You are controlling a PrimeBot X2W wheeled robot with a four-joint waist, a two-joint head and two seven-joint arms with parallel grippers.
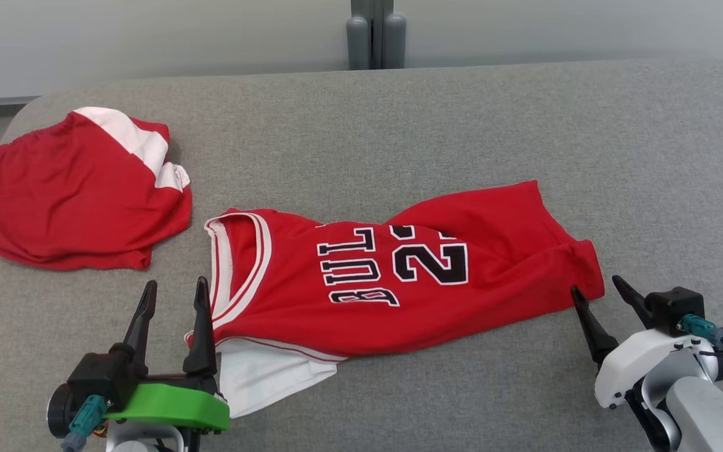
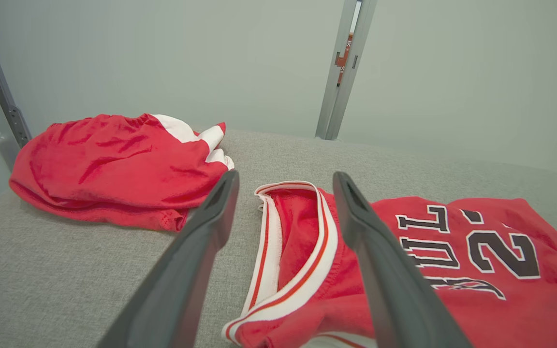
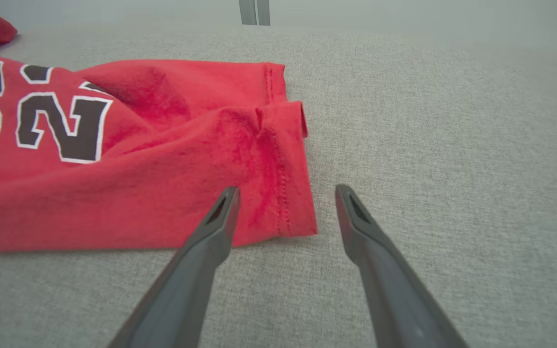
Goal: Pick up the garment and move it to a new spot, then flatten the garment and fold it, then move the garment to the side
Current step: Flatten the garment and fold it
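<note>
Flattening the red jersey [image 1: 399, 276], lying on the table [image 1: 462, 125] collar left and hem right, needs the left gripper [image 1: 176, 284] and right gripper [image 1: 595, 284], both wide open and empty beside those ends, to pinch low and pull apart evenly.

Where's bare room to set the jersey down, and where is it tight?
Widest bare patch: the grey surface right of the jersey, beyond the right gripper. A strip also runs behind the jersey. Crowded left: the red shorts lie near the collar.
</note>
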